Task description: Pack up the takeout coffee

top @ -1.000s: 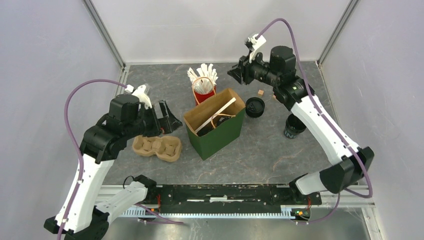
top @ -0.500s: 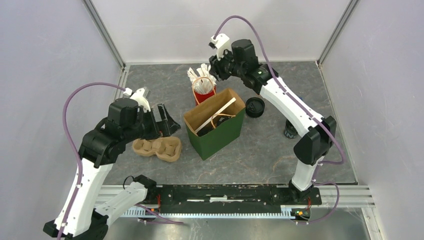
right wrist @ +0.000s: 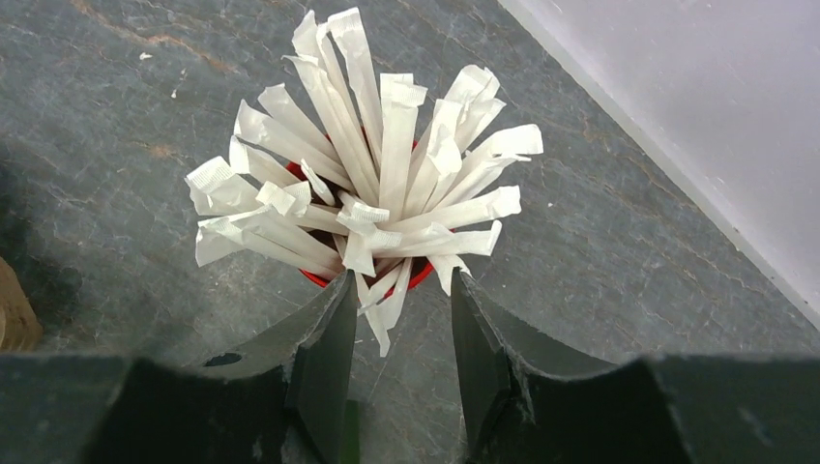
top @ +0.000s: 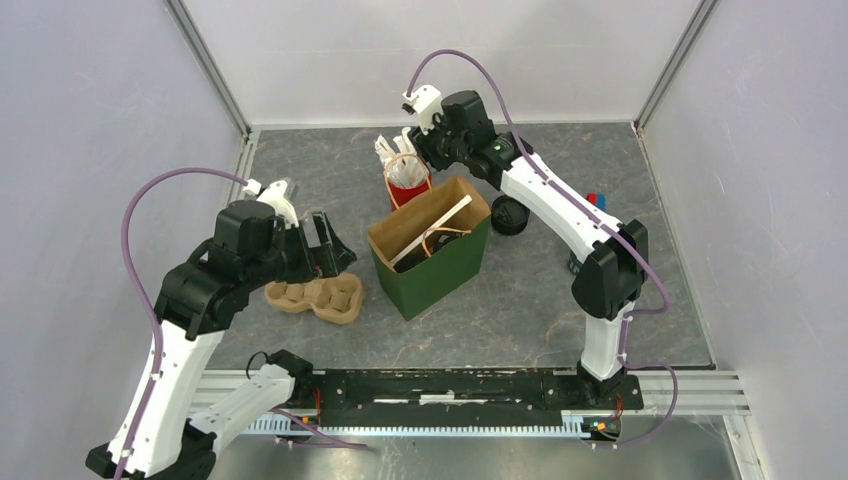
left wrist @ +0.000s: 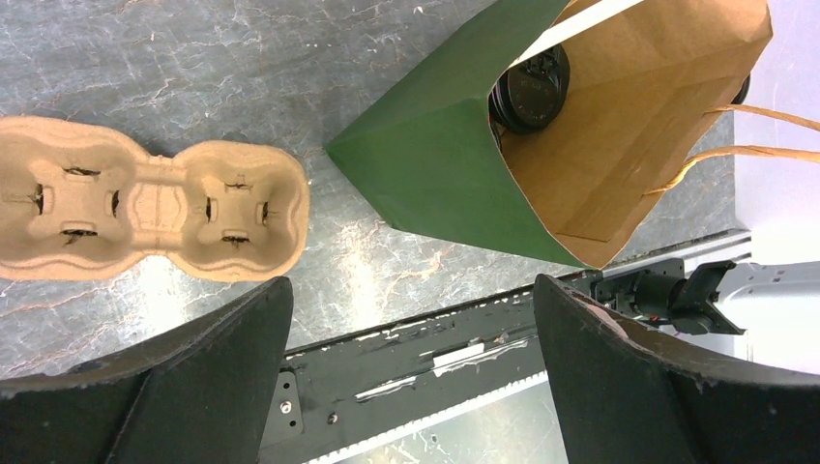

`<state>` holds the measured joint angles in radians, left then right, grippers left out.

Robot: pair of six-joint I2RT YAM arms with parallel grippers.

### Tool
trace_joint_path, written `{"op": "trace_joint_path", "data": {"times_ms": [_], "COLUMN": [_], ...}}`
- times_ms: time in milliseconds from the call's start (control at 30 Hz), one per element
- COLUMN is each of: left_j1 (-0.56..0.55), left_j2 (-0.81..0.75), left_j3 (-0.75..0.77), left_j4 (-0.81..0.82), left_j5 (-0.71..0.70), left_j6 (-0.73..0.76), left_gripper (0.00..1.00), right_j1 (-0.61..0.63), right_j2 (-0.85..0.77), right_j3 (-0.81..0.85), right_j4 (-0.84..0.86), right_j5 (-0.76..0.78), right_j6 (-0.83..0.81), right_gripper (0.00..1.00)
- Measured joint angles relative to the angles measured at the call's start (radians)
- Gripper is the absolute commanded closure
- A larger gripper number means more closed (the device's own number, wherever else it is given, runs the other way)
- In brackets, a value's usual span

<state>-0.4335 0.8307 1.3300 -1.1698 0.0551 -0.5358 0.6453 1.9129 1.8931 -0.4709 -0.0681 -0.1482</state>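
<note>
One black round item (left wrist: 530,87) lies inside the green paper bag (top: 440,275), which stands upright and open at mid-table; whether it is a lidded cup or only a lid cannot be told. One white wrapped stick (top: 435,228) rests slantwise across the bag's mouth. Outside the bag, the flat black lid (top: 507,217) lies on the table just to its right, partly behind the right arm. The black cup cannot be made out clearly, since that arm's elbow covers the stretch of table further right. At the red cup of sticks (top: 405,190) the right gripper (right wrist: 398,285) hovers with fingers parted either side of the lowest stick ends, pinching nothing. Above the gap between the cardboard cup carrier (left wrist: 145,208) and the bag, the left gripper (left wrist: 414,290) hangs with fingers spread wide and empty. Assessment: packing is part-done at best. The lid on the table is not yet fitted or bagged, and the carrier holds nothing.
</note>
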Motion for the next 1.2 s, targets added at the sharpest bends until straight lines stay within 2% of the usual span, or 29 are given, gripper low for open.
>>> {"op": "trace_joint_path", "data": {"times_ms": [600, 633, 833, 933, 1033, 1067, 1167, 1200], "left_j1": [0.000, 0.000, 0.000, 0.000, 0.000, 0.000, 0.000, 0.000], "left_j2": [0.000, 0.000, 0.000, 0.000, 0.002, 0.002, 0.006, 0.009], "left_j3": [0.000, 0.000, 0.000, 0.000, 0.000, 0.000, 0.000, 0.000], "left_j4": [-0.008, -0.009, -0.010, -0.010, -0.010, -0.010, -0.010, -0.010], "left_j5": [-0.003, -0.003, -0.003, -0.003, -0.003, -0.003, -0.003, -0.003], "left_j6": [0.006, 0.006, 0.006, 0.006, 0.006, 0.006, 0.006, 0.007], "left_gripper": [0.00, 0.00, 0.00, 0.00, 0.00, 0.00, 0.00, 0.00], "right_j1": [0.000, 0.000, 0.000, 0.000, 0.000, 0.000, 0.000, 0.000], "right_j2": [0.024, 0.028, 0.040, 0.040, 0.040, 0.039, 0.035, 0.034], "right_j3": [0.003, 0.003, 0.005, 0.017, 0.034, 0.037, 0.039, 0.039], "right_j4": [-0.021, -0.022, -0.036, -0.040, -0.039, -0.037, -0.027, -0.022], "right_j5": [-0.006, -0.006, -0.006, -0.005, -0.001, 0.000, 0.000, -0.001], "right_j6": [-0.003, -0.003, -0.005, -0.006, -0.006, -0.006, -0.011, -0.014], "right_gripper": [0.54, 0.55, 0.89, 0.91, 0.83, 0.84, 0.99, 1.00]}}
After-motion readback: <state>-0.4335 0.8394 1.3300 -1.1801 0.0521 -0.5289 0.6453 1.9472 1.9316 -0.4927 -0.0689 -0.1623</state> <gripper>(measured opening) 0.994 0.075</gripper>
